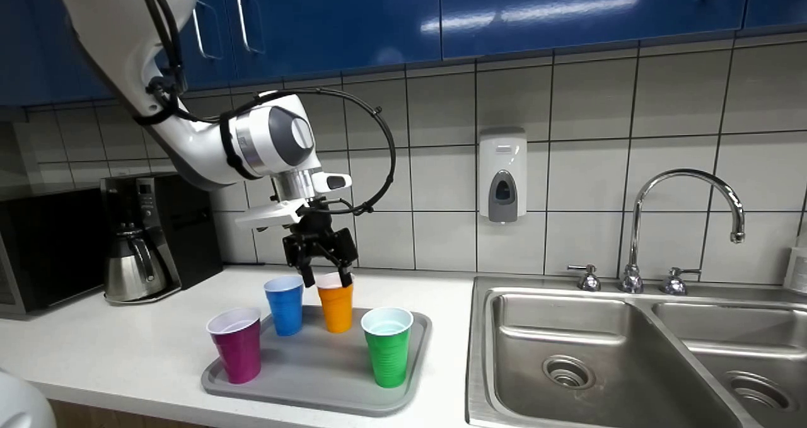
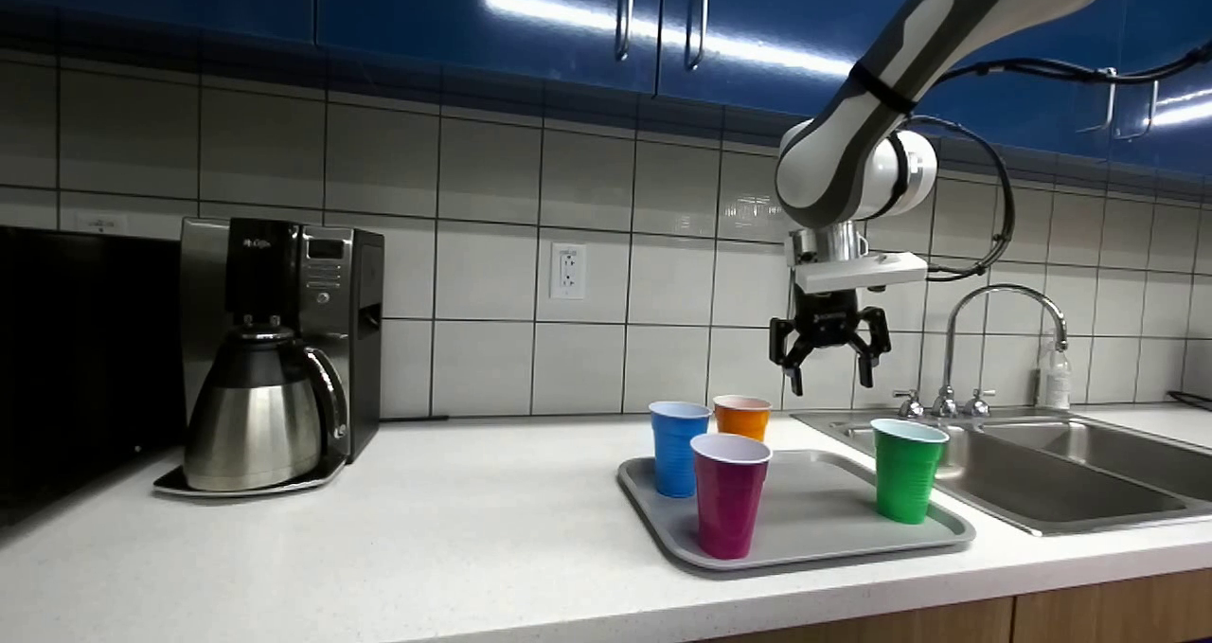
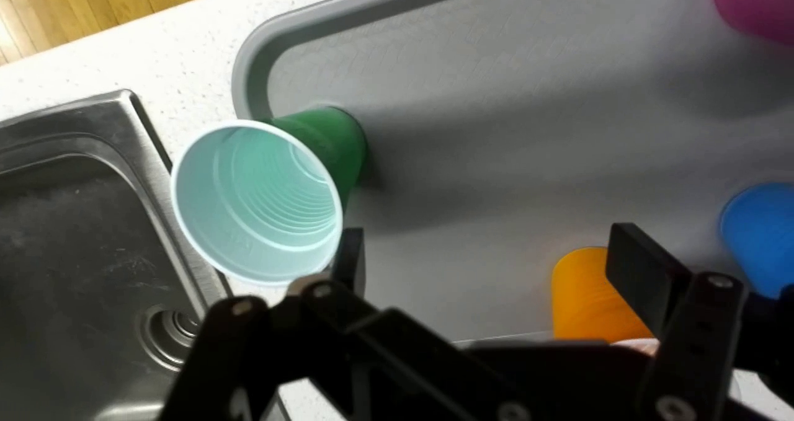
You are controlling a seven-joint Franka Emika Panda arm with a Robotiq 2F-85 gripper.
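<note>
Wrist view, green cup point(image 3: 267, 201), pale ribbed inside, orange cup point(image 3: 586, 300), jaws spread apart

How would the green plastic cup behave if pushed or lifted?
The green plastic cup looks empty, so probably light. It looks thin-walled, so may flex when squeezed. Being narrower at the base, it could tip if pushed high up.

1. Gray tray point(image 1: 315, 381) on the countertop point(image 1: 120, 346), left of the sink point(image 1: 480, 352).
2. Purple cup point(image 1: 239, 352) near its front left corner, green cup point(image 1: 389, 355) near its front right.
3. Blue cup point(image 1: 287, 308) by the back left corner, orange cup point(image 1: 336, 308) along the back edge.
4. Black gripper point(image 1: 327, 282) above, jaws apart, partly hiding the orange cup's rim.
</note>
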